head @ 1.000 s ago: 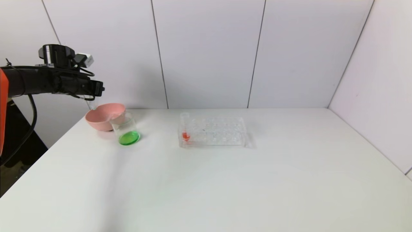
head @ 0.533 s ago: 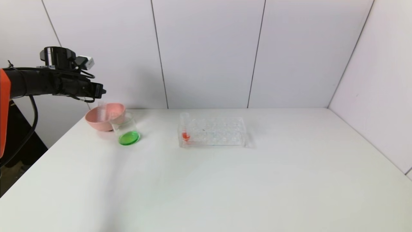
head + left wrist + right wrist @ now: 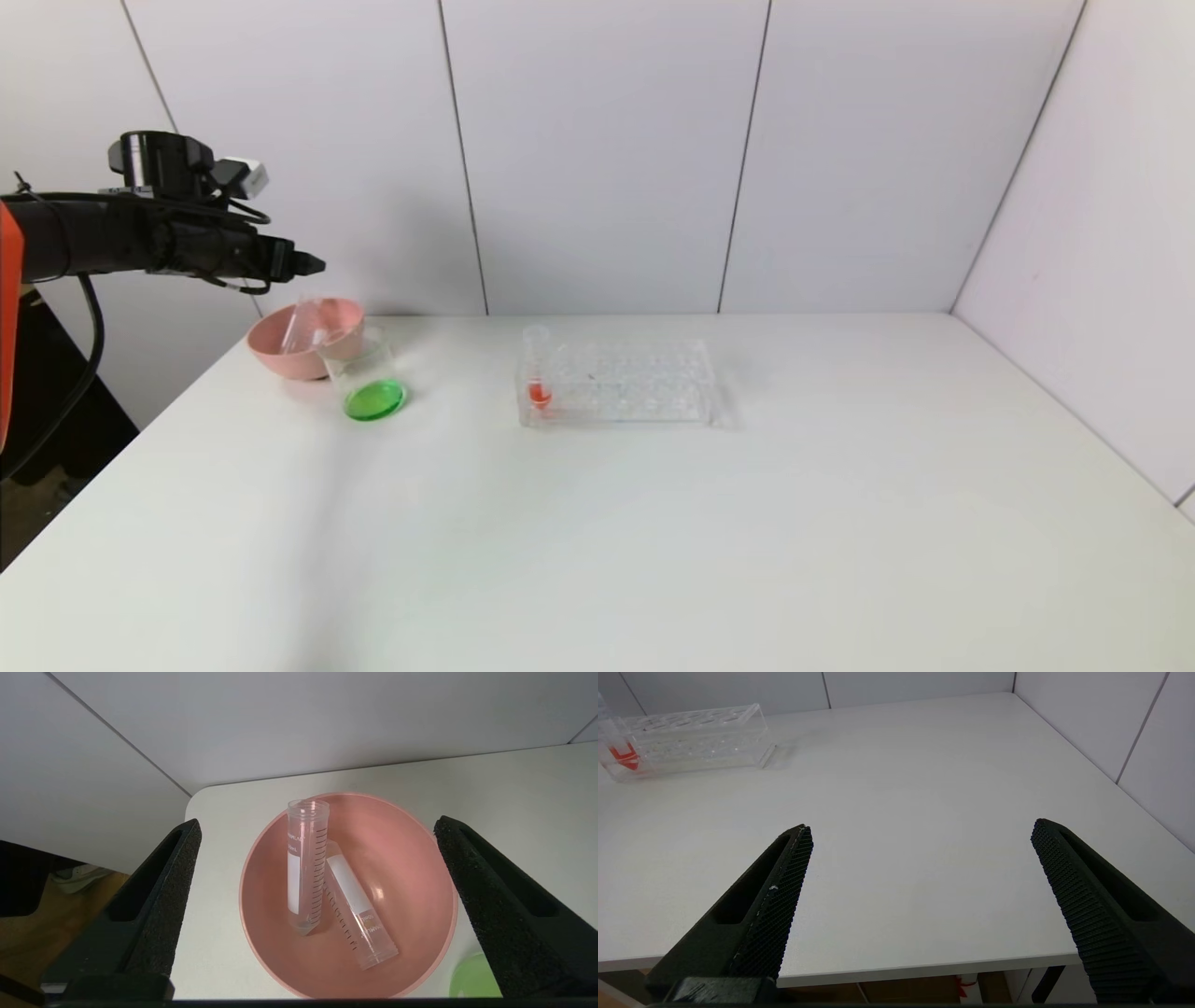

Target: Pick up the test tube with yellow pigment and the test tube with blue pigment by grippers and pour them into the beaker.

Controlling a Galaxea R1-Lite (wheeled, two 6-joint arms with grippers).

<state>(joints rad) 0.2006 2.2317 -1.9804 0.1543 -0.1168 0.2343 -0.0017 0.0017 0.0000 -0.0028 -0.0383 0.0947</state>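
Two empty tubes lie in the pink bowl [image 3: 420, 868]: one tube [image 3: 306, 868] leans mouth-up against the rim, the other tube [image 3: 357, 910] lies flatter, crossed under it, mouth toward the cam. Can't tell which held yellow and which blue, no colour left in either. Beaker [image 3: 366, 375] stands just beside the bowl w/ green liquid at the bottom, so I judge both pours done and the step now is clearing the left arm away. Left gripper [image 3: 317, 868] hangs above the bowl, jaws wide apart, nothing btwn them, tubes well below. To do it well I lift straight up first, then pull back, keeping the arm off the bowl rim and esp. the beaker next to it, since a knock would tip the green mix onto the desk [image 3: 653, 541]. No need to shut the jaws til clear. Rack [image 3: 621, 383] sits mid-desk w/ the red-orange tube [image 3: 538, 369] in its end slot, leave it alone. Right gripper [image 3: 920, 858] is parked low at the near desk edge, jaws apart & empty, stays put.
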